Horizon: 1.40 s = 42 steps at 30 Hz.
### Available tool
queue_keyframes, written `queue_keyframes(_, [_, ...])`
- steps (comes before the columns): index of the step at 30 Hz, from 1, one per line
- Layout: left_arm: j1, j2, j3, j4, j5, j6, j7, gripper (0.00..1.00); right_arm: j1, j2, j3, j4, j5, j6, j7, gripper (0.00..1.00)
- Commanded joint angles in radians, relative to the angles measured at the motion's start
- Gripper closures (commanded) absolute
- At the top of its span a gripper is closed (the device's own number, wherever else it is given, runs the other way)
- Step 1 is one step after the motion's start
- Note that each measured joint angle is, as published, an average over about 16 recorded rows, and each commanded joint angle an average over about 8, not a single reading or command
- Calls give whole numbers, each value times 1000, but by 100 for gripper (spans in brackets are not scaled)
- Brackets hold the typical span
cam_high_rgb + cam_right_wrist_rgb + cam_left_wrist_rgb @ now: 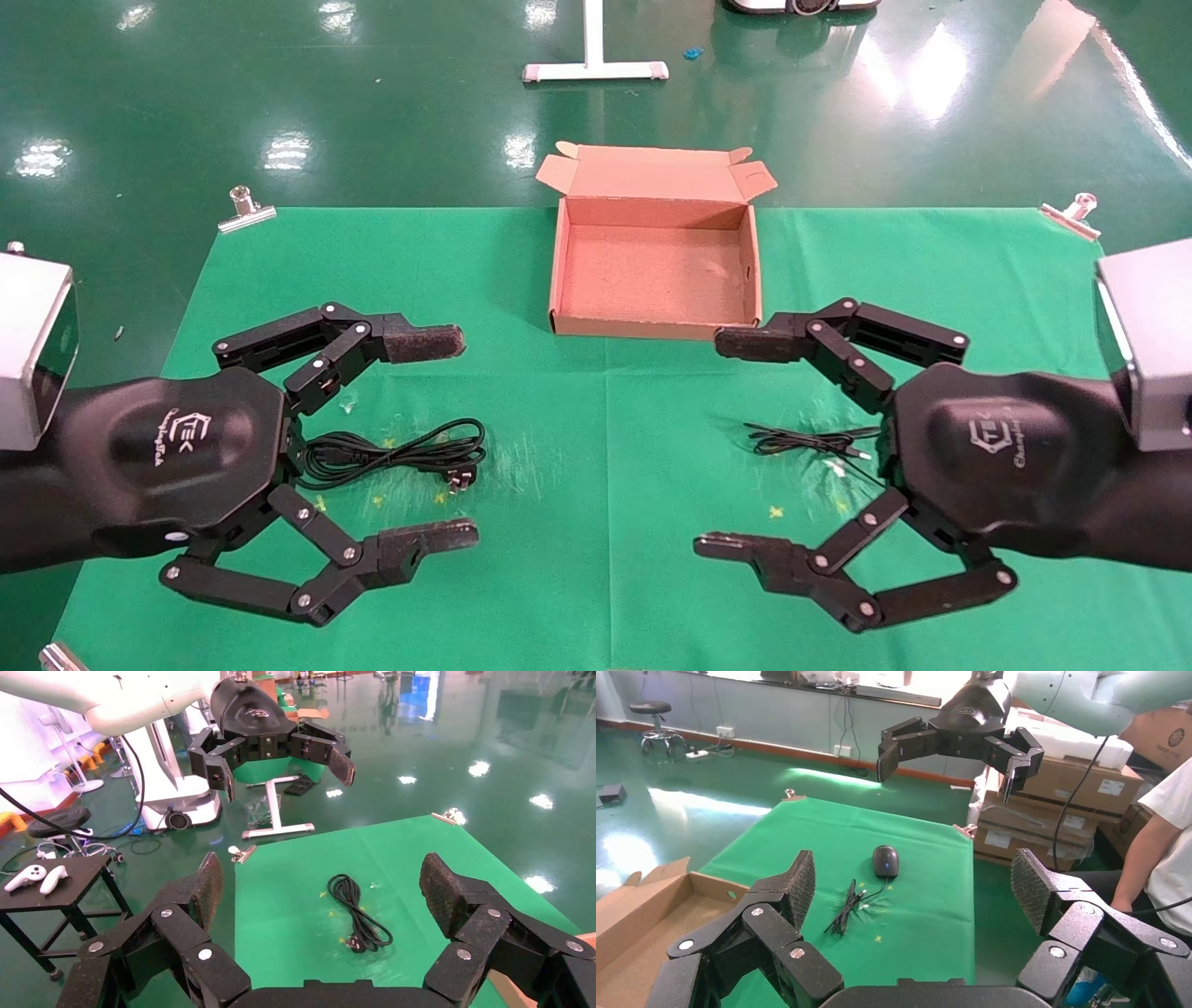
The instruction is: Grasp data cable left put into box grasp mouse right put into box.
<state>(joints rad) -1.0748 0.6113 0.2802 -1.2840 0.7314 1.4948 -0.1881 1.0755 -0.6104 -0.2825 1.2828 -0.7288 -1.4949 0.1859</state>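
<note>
The data cable (391, 454), a looped black bundle with a pronged plug, lies on the green cloth (605, 447) just in front of my left gripper (438, 440). That gripper hovers open above the cloth, holding nothing. The right wrist view shows the data cable (358, 913) lying free. The box (652, 326) stands open at the back centre, nothing inside. My right gripper (731, 444) hovers open over the thin mouse cord (805, 441) and hides the mouse in the head view. In the left wrist view the black mouse (885, 860) rests beside its cord (845, 906), untouched.
Metal clips (247, 210) (1071, 214) pin the cloth's far corners. A white stand base (594, 70) sits on the floor behind the box. A person (1165, 853) and stacked cartons (1074, 790) are beyond the table's right side. A small black table (49, 878) stands to the left.
</note>
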Motion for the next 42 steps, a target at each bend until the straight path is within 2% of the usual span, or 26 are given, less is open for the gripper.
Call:
queue_keyframes(1, [0,0,0,0,0,0,0,0,0,0,0,0,0,0,0,0])
queue_keyframes(36, [0,-1,1,0,2,0,0,0,0,2,0,1,-2,0,-1,0])
queue_keyframes(39, [-5,-14,11,-11,41,1,3,0,2,16,-4,10,-32,2,-10,0])
queue_keyframes(42, [-36,-38,45,-37,155,2,1,0,8,41,-16,33,-109,16,-34,0])
